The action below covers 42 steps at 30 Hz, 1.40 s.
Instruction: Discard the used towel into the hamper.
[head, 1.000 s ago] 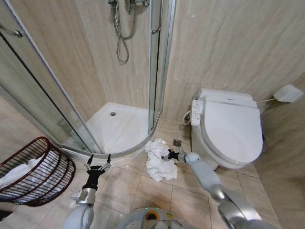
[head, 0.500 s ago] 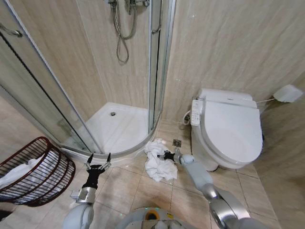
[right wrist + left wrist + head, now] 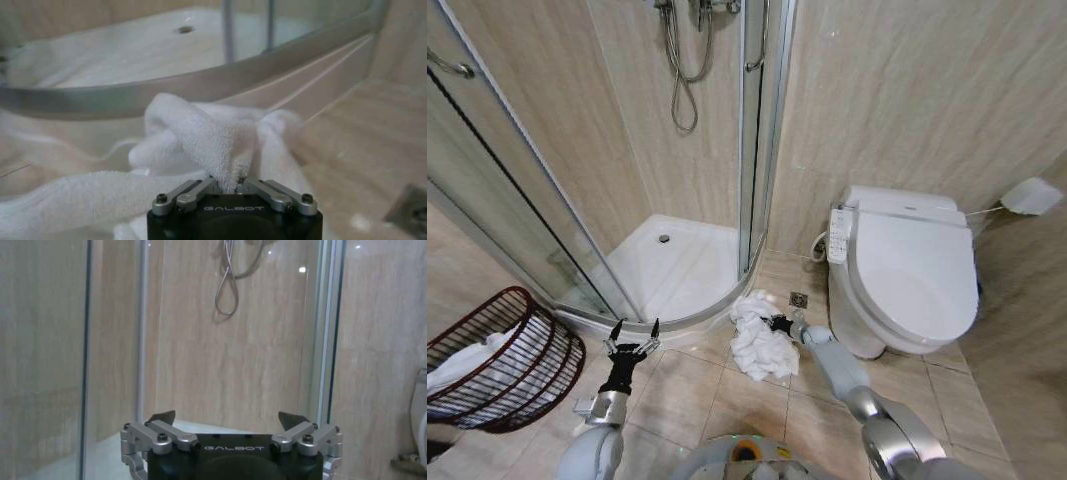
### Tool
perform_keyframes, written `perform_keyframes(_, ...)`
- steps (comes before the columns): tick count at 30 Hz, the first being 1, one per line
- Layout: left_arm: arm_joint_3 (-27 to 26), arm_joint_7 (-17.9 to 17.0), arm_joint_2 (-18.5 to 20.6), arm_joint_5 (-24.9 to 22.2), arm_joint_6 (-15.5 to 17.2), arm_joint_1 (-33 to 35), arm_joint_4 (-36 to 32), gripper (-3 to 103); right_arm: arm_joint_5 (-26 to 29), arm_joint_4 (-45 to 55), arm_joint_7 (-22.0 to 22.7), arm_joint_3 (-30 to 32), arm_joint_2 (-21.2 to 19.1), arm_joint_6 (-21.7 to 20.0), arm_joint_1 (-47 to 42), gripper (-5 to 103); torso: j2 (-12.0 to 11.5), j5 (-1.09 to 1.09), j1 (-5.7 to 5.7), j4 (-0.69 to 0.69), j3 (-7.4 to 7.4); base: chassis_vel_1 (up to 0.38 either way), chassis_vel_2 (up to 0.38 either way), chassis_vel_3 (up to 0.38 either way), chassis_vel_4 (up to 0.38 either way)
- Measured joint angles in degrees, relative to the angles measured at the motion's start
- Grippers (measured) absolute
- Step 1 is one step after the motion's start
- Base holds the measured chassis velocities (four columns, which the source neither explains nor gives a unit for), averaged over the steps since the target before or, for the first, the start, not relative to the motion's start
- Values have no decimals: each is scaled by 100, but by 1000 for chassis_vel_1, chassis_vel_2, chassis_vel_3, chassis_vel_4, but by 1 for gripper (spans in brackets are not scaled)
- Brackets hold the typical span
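Observation:
The used towel [image 3: 755,342] is a crumpled white heap on the tiled floor, between the shower's curved sill and the toilet. My right gripper [image 3: 777,323] is low at the heap's right edge. In the right wrist view, the right gripper [image 3: 227,181] is shut on a raised fold of the towel [image 3: 200,132]. The hamper [image 3: 502,360], a reddish-brown wire basket, stands at the far left with white cloth inside. My left gripper [image 3: 632,336] is held open above the floor to the right of the hamper, and the left gripper [image 3: 227,416] holds nothing.
A white toilet [image 3: 912,275] with its lid down stands to the right of the towel. The glass shower enclosure [image 3: 752,150] and its white tray [image 3: 677,262] lie behind the towel. A small floor drain [image 3: 799,299] sits beside the towel. Bare tiles stretch between towel and hamper.
My right gripper has pushed a little to the left into the towel's edge. The left arm and the hamper have not moved.

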Motion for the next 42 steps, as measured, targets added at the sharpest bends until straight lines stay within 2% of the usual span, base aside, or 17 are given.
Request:
perform_keyframes(1,0,0,0,0,0,0,0,100,0,0,0,0,0,0,0,4,0,0,0,0,0,0,0,0,0)
perform_keyframes(4,25,3,-35,10,0,-9,-17,100,14,239,711,88,50,322,-163,4,0,1,0,0,0,0,0,0,0)
perform_keyframes(5,25,3,-35,10,0,-9,-17,100,14,239,711,88,50,322,-163,4,0,1,0,0,0,0,0,0,0)
perform_keyframes(9,36,8,-80,23,-16,-10,-18,100,11,1378,1447,229,24,494,-733,4,0,1,0,1,0,0,0,0,0)
perform_keyframes(11,36,10,-96,24,-27,-6,-18,100,8,1796,1525,265,-9,452,-917,4,0,1,0,0,0,0,0,0,0)
perform_keyframes(12,36,11,-115,25,-43,-2,-18,100,11,2431,1605,302,-77,305,-1173,4,0,1,0,0,0,0,0,0,0)
perform_keyframes(13,36,11,-115,25,-43,-2,-18,100,11,2431,1605,302,-77,305,-1173,4,0,1,0,0,0,0,0,0,0)
perform_keyframes(15,35,11,-143,24,-63,1,-18,100,32,3059,1679,318,-153,136,-1419,4,0,0,0,0,0,0,0,0,0)
perform_keyframes(16,36,12,-183,17,-93,5,-30,100,61,3689,1782,341,-243,-74,-1667,4,0,0,0,0,0,0,0,0,0)
perform_keyframes(17,36,12,-183,17,-93,5,-30,100,61,3689,1782,341,-243,-74,-1667,4,0,0,0,0,0,0,0,0,0)
perform_keyframes(20,30,12,-266,-7,-154,9,-70,100,240,5040,2172,445,-382,-774,-2087,4,0,0,0,0,-1,0,0,0,0)
perform_keyframes(21,30,12,-266,-7,-154,9,-70,100,240,5040,2172,445,-382,-774,-2087,4,0,0,0,0,-1,0,0,0,0)
perform_keyframes(23,16,11,-312,-18,-197,12,-92,100,408,5861,2406,536,-467,-1162,-2269,4,0,2,0,0,0,0,0,0,0)
perform_keyframes(24,16,11,-312,-18,-197,12,-92,100,408,5861,2406,536,-467,-1162,-2269,4,0,2,0,0,0,0,0,0,0)
perform_keyframes(28,2,11,-384,-40,-273,39,-144,100,710,7178,2662,594,-721,-1747,-2361,4,1,1,0,0,0,0,0,0,0)
perform_keyframes(33,-6,10,-404,-138,-354,61,-187,100,945,8000,2779,566,-973,-2156,-2341,4,1,1,0,0,0,0,0,0,0)
perform_keyframes(42,-58,0,-464,-370,-445,77,-340,100,1135,8583,3051,604,-1133,-2376,-2552,4,1,1,0,0,0,0,0,0,0)
